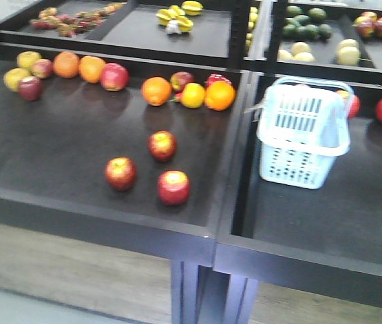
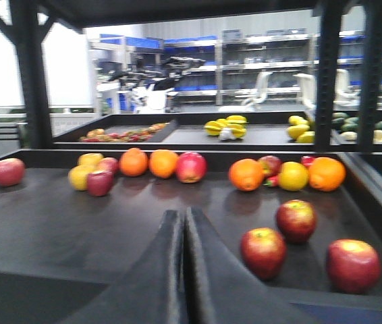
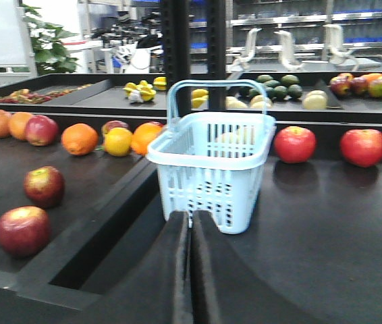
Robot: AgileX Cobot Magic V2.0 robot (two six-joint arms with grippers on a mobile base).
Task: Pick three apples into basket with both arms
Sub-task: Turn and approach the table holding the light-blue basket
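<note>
Left gripper (image 2: 184, 270): black wedge, jaws pressed together, holding nothing, low in front of the left tray (image 1: 56, 148). Right gripper (image 3: 191, 270): black wedge, jaws likewise closed and empty, in front of the right tray (image 1: 353, 202), pointed at the basket (image 1: 299, 121). Front apple (image 1: 175, 187): dark red with a yellow top, on the left tray near its front rim. Left apple (image 1: 121, 173): red with a yellow top, just beside the front apple, not touching it. Rear apple (image 1: 162, 145): red-yellow, just behind the other two, apart from both. Basket: pale aqua, slotted sides, upright on the right tray close to its left wall, handles raised; well apart from the three apples, with the tray walls between; contents cannot be told. Two red apples (image 3: 294, 144): on the right tray behind the basket. Back row (image 1: 157, 90): oranges, yellow and red fruit along the far side of the left tray. Far shelf: yellow fruit (image 1: 177, 17) and green fruit (image 1: 306, 23), blurred.
</note>
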